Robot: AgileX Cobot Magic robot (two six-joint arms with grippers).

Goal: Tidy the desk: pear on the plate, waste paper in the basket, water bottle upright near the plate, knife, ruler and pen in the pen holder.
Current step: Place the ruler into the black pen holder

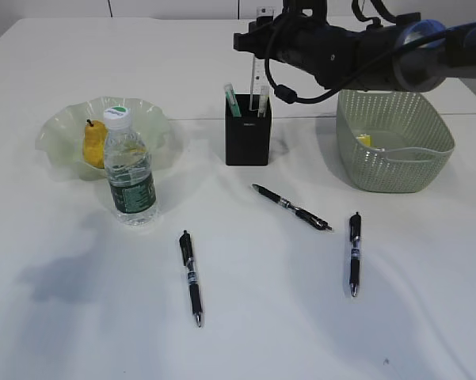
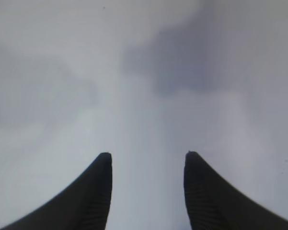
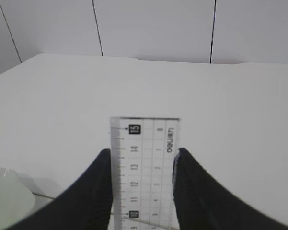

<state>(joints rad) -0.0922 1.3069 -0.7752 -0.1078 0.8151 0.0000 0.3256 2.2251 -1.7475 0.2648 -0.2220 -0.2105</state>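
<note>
My right gripper (image 1: 261,43) (image 3: 141,154) is shut on the clear ruler (image 3: 146,136) by its two long edges. It holds the ruler (image 1: 258,89) upright, with the lower end inside the black pen holder (image 1: 247,141). A green knife (image 1: 232,100) also stands in the holder. The yellow pear (image 1: 93,144) lies on the pale green plate (image 1: 59,127). The water bottle (image 1: 129,170) stands upright in front of the plate. Three black pens (image 1: 191,277) (image 1: 291,207) (image 1: 354,253) lie on the table. My left gripper (image 2: 146,155) is open and empty over bare table.
The green mesh basket (image 1: 392,170) stands right of the holder with a yellow scrap (image 1: 364,141) inside. My right arm reaches over the basket's back edge. The plate's rim shows at the lower left of the right wrist view (image 3: 5,196).
</note>
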